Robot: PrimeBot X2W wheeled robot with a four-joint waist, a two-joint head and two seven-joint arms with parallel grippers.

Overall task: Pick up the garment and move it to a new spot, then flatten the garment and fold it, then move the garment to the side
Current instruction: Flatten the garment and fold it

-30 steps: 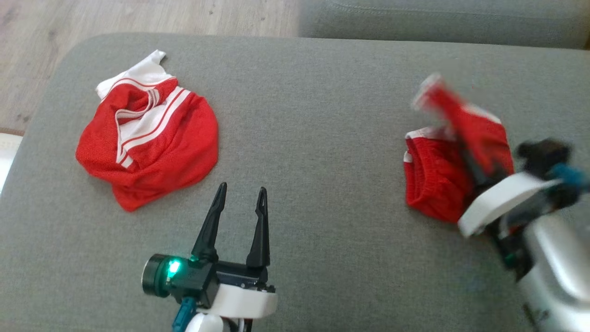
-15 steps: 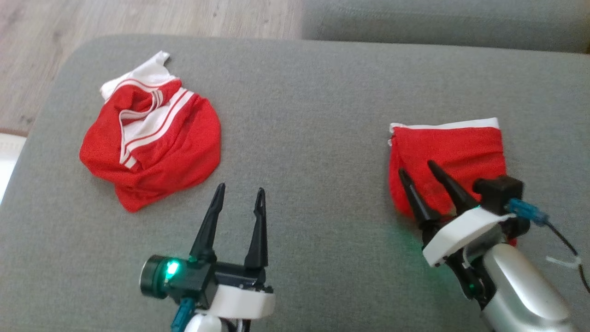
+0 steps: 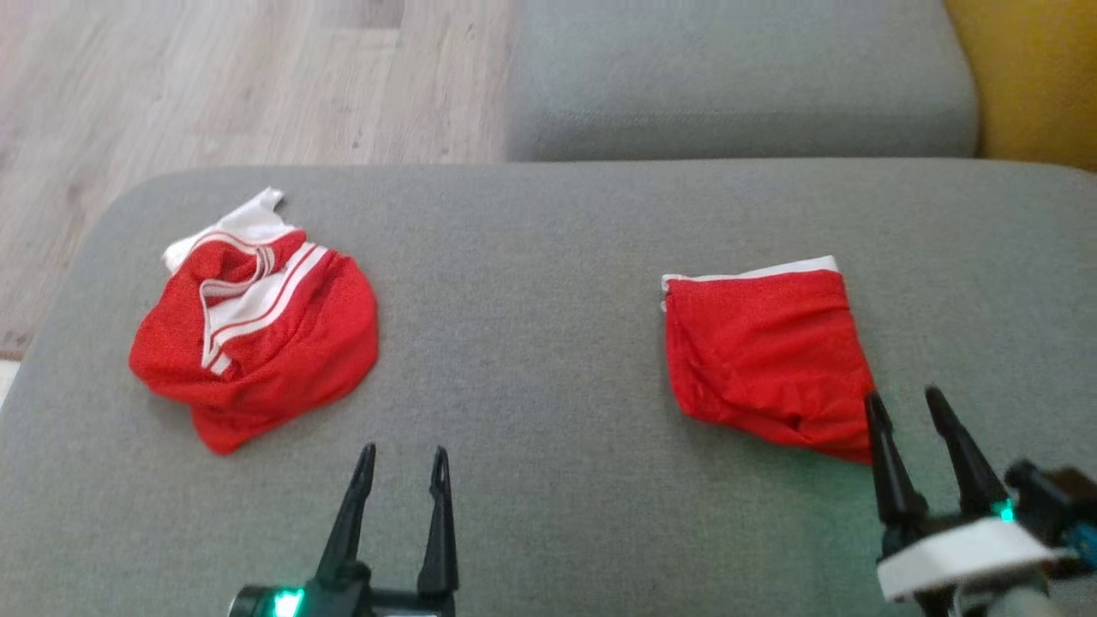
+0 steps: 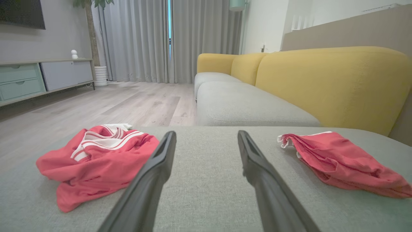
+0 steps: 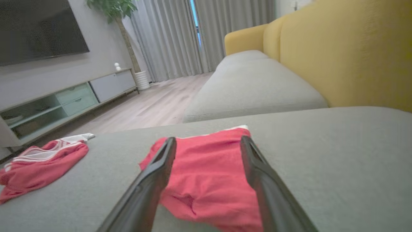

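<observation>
Far left: crumpled red garment (image 3: pixel 253 330) with white stripes, heaped on the left part of the grey sofa cushion (image 3: pixel 548 343). It's not flattened or folded, and nothing is touching it. Left gripper (image 3: pixel 404 448) is at the near edge, left of centre, jaws apart and empty, aimed at the bare cushion between the two pieces and well clear of both. Right of centre: folded red garment (image 3: pixel 767 351), a compact rough rectangle lying flat, white band along its far edge, a few ripples at the near edge, near-right corner tapering to a point. Right gripper (image 3: pixel 903 394) is just beside that corner, jaws spread, nothing in them. Its left finger sits close to the cloth edge and I can't tell if it's touching. My read: for the right piece, pick, flatten and fold look done, and it lies well over to the right, so the move-aside looks finished or nearly so. The fold is a bit loose but acceptable. If the left heap is in scope, the whole sequence is left for it, and the left gripper is the nearer one.
</observation>
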